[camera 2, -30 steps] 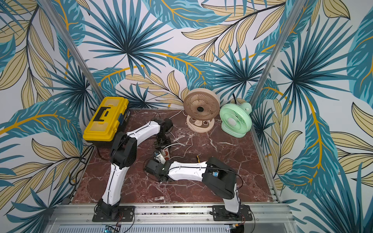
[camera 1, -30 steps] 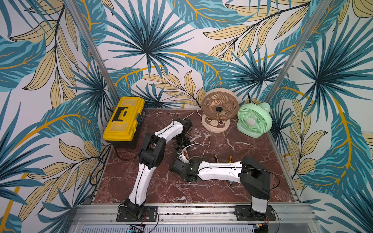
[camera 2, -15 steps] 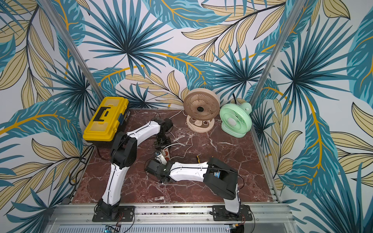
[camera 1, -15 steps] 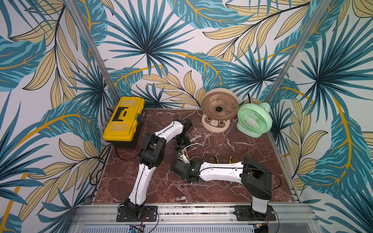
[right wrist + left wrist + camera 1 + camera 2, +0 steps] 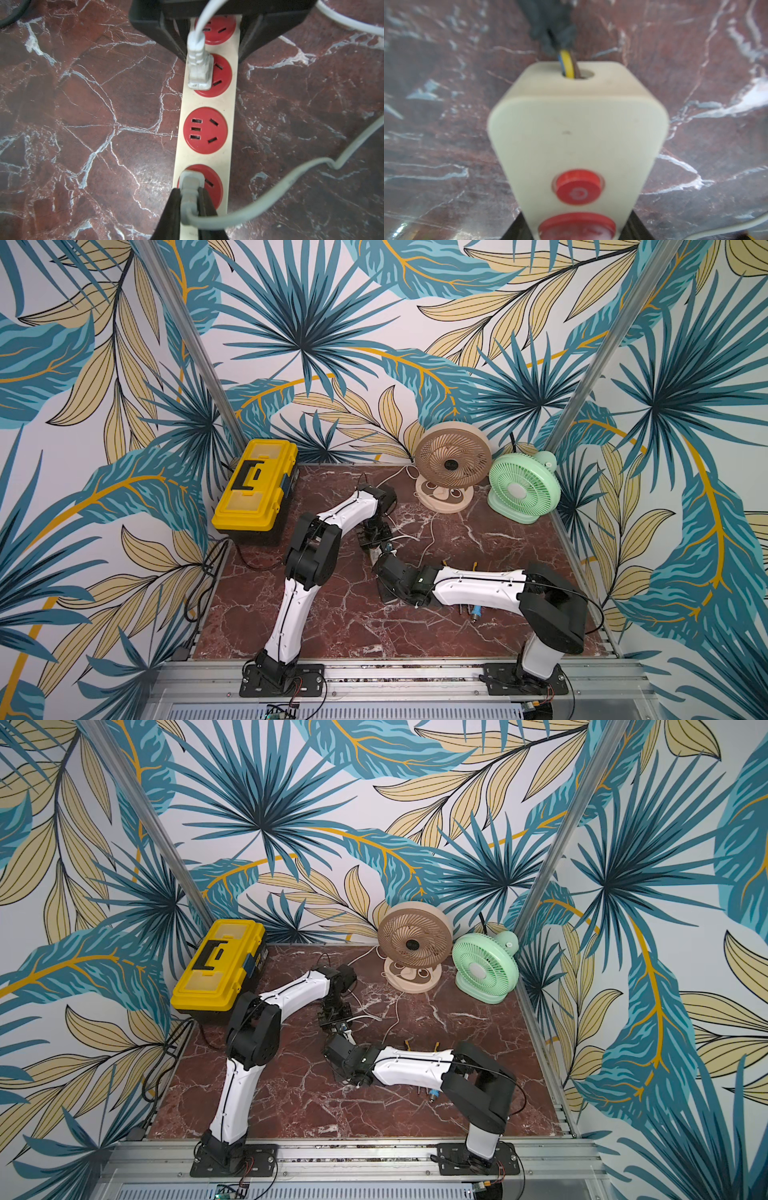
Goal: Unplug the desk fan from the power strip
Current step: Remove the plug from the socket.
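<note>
A rightward shift of the right hand is noted: the long cream-beige, red-socketed power strip is kept pinned to the red marble desk by left fingers, the seated grey plug pinched by right fingers; extraction is awaited.

Left arm: white rounded shells are covering the long links, with black blocky joints sitting between them.
Right arm: a matching white shell and bulky black joints are showing.
Wire: a thin black line is running along the white shell.
Screws: small dark dots are lining the shell seams.
Plates: black, bolted, anchoring each arm to a grey rail.
Left hand: black angular fingers are showing.
Right hand: dark tapering fingers are showing.
</note>
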Robot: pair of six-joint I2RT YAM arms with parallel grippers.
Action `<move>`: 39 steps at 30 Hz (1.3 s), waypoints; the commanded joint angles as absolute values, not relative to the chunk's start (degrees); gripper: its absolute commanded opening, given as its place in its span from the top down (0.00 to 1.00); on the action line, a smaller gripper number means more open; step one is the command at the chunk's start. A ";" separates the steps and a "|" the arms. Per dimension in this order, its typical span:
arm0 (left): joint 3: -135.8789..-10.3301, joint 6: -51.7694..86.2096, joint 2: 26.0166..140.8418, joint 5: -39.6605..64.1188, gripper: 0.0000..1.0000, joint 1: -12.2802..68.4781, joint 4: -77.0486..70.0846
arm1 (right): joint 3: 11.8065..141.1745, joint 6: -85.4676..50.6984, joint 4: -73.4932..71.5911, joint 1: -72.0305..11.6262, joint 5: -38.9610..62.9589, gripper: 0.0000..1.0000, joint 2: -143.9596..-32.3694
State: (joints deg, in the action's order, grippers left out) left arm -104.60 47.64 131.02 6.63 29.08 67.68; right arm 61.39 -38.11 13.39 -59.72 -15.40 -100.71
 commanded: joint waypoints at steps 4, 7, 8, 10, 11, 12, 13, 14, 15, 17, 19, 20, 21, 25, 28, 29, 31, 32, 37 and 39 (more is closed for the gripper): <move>-98.13 42.83 139.58 -1.62 1.00 29.26 66.06 | 61.40 -39.97 14.11 -58.86 -16.90 1.00 -97.56; -98.34 42.56 139.74 -1.24 1.00 29.31 65.76 | 62.57 -38.90 14.93 -59.22 -17.83 1.00 -98.33; -98.30 42.50 139.69 -1.21 1.00 29.31 65.71 | 63.21 -38.26 15.42 -59.60 -18.50 1.00 -98.68; -98.24 42.32 139.75 -1.23 1.00 29.31 65.66 | 64.97 -37.05 16.85 -60.43 -20.10 1.00 -99.51; -98.25 42.21 139.69 -1.23 1.00 29.34 65.69 | 65.42 -36.33 17.55 -60.88 -21.04 1.00 -100.00; -98.30 42.19 139.70 -1.25 1.00 29.33 65.74 | 66.27 -35.86 18.35 -61.48 -21.95 1.00 -100.45; -98.27 42.10 139.74 -1.23 1.00 29.29 65.70 | 67.15 -35.40 19.04 -62.04 -22.78 1.00 -100.81; -98.34 42.08 139.73 -1.23 1.00 29.35 65.73 | 68.13 -34.85 19.63 -62.48 -23.74 1.00 -101.30; -98.35 42.03 139.76 -1.22 1.00 29.31 65.73 | 68.93 -34.18 20.37 -63.14 -24.73 1.00 -101.76; -98.35 41.97 139.81 -1.23 1.00 29.28 65.58 | 70.63 -32.89 22.01 -64.55 -27.78 1.00 -102.64; -98.35 41.91 139.83 -1.23 1.00 29.35 65.67 | 72.27 -31.60 23.67 -65.80 -30.47 1.00 -103.50; -98.43 41.90 139.84 -1.16 1.00 29.35 65.70 | 72.89 -31.21 24.27 -66.20 -31.60 1.00 -103.87; -98.47 41.92 139.86 -1.04 1.00 29.34 65.70 | 73.52 -30.92 24.78 -66.57 -32.23 1.00 -104.21; -98.65 41.79 140.08 -0.90 1.00 29.35 65.86 | 74.51 -30.17 25.53 -67.28 -34.13 1.00 -104.88; -98.68 41.66 140.13 -0.88 1.00 29.31 65.87 | 74.67 -30.23 25.82 -67.31 -34.38 1.00 -104.84; -98.59 41.66 140.16 -0.88 1.00 29.33 65.76 | 74.64 -30.28 25.84 -67.28 -34.46 1.00 -104.77; -98.70 41.64 140.14 -0.83 1.00 29.34 65.79 | 74.60 -30.31 25.92 -67.27 -34.55 1.00 -104.61; -98.70 41.66 140.16 -0.87 1.00 29.34 65.85 | 74.57 -30.35 25.87 -67.32 -34.64 1.00 -104.55; -98.75 41.56 140.21 -0.84 1.00 29.32 65.94 | 74.14 -30.90 25.74 -67.00 -35.08 1.00 -103.42; -98.87 41.56 140.29 -0.81 1.00 29.28 65.98 | 73.52 -31.58 25.43 -66.62 -34.85 1.00 -102.61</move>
